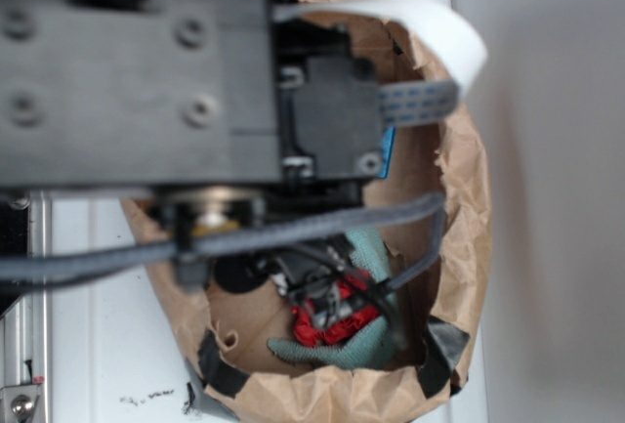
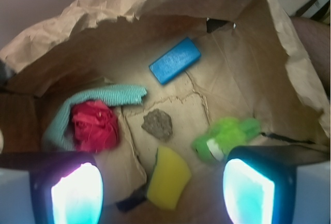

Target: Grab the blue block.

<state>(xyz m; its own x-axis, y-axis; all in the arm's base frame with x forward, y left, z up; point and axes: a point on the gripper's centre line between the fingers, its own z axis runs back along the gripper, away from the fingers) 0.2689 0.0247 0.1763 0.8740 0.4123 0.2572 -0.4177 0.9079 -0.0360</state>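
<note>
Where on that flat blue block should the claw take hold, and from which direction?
Probably across the middle of the blue block, coming straight down from above. It lies flat on the paper floor of the bag, turned diagonally, so the open gripper would likely need to rotate and close on its two long edges. Nothing touches it.

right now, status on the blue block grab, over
Pincer open, holding nothing, above the bag floor. Blue block lies flat at the far side, untouched. Grey rock sits between pincer and block; yellow sponge nearest.
</note>
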